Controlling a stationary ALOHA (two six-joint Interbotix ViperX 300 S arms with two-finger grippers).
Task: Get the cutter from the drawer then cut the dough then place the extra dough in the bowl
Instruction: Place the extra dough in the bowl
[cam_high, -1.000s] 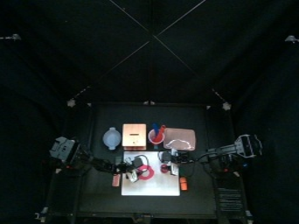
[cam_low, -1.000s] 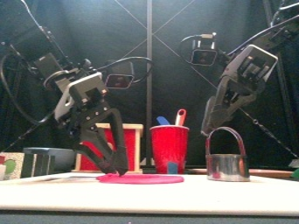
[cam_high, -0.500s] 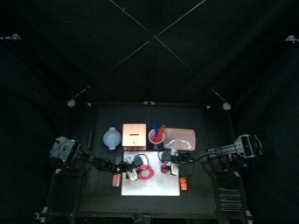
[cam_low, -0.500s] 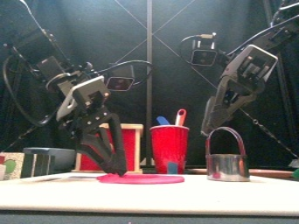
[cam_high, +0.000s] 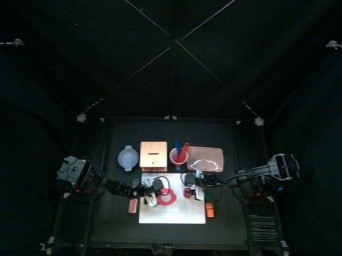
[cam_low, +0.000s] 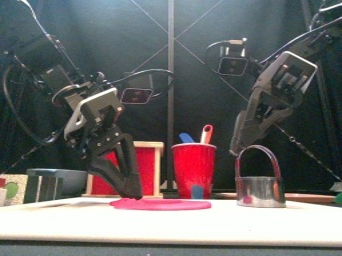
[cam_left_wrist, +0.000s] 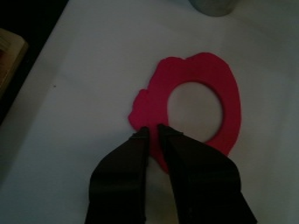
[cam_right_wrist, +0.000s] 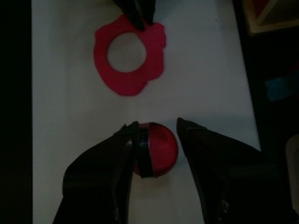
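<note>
Ring (cam_left_wrist: 152, 103) of pink dough lies flat on the board (cam_left_wrist: 82, 114), hole clean through. This is the extra dough, and it is not yet lifted.

Left gripper (cam_left_wrist: 156, 133): fingers drawn nearly together, only a slit between them, tips pinching the ring's outer rim on the side away from the cutter. In the front view the tips are down at board level.

Cutter (cam_low: 261, 185) stands upright on the table to the right of the ring, handle up, just apart from it.

Right gripper (cam_right_wrist: 160, 124) hangs above the cutter, fingers spread wide and holding nothing. A red disc (cam_right_wrist: 162, 149) shows in the gap below them. Judged to be the cut-out centre, but I cannot tell whether it sits inside the cutter or loose on the board.

Bowl (cam_high: 128, 157) sits at the left behind the board, beside the box (cam_high: 154, 154), well apart from the ring. No dough shows in it from the top view.

Progress, judged against 3 steps:
1. Cutter out of the drawer — done, since it stands on the table.
2. Dough cut — done, ring and centre are separate.
3. Extra dough to bowl — in hand. The grasp looks made; the lift, the carry left and back, and the release remain.

Risk: the ring is thin and held at 1 point — it may sag or tear on the lift.
</note>
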